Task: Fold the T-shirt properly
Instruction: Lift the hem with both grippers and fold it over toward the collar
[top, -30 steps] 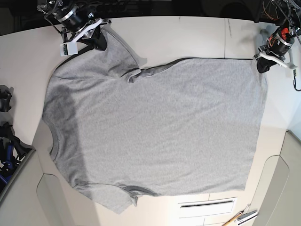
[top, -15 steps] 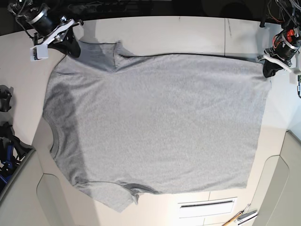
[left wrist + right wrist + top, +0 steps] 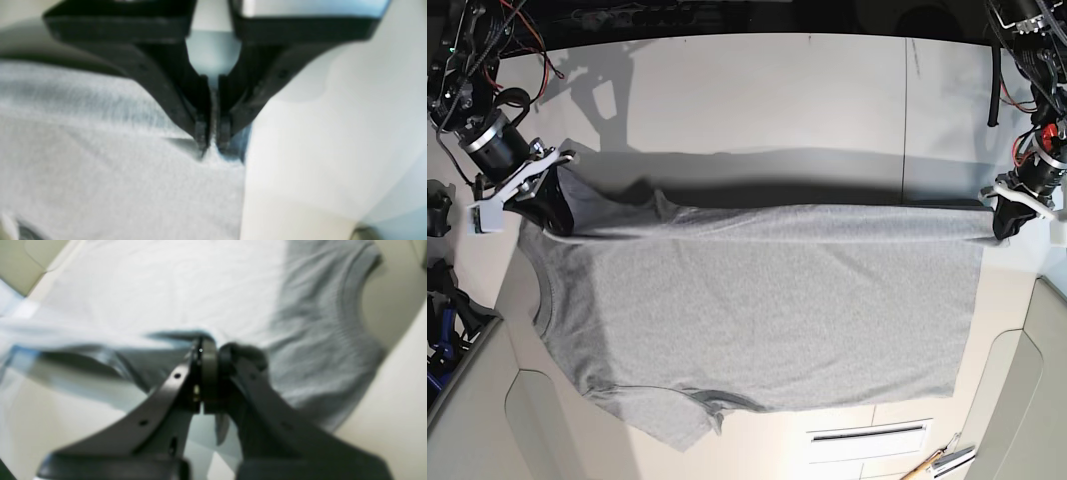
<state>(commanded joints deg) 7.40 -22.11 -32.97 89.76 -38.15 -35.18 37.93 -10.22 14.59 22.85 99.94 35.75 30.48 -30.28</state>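
One T-shirt [image 3: 757,300], long axis left-right in base view, collar [image 3: 539,295] leftward

The T-shirt [image 3: 757,300] is soft heather-grey knit cloth, matt, with a fine ribbed band at the neck [image 3: 353,303]. The left gripper [image 3: 212,135] and right gripper [image 3: 213,353] have black matt plastic fingers with small screw holes. The table [image 3: 807,90] is smooth, pale and faintly glossy, catching soft shadows.
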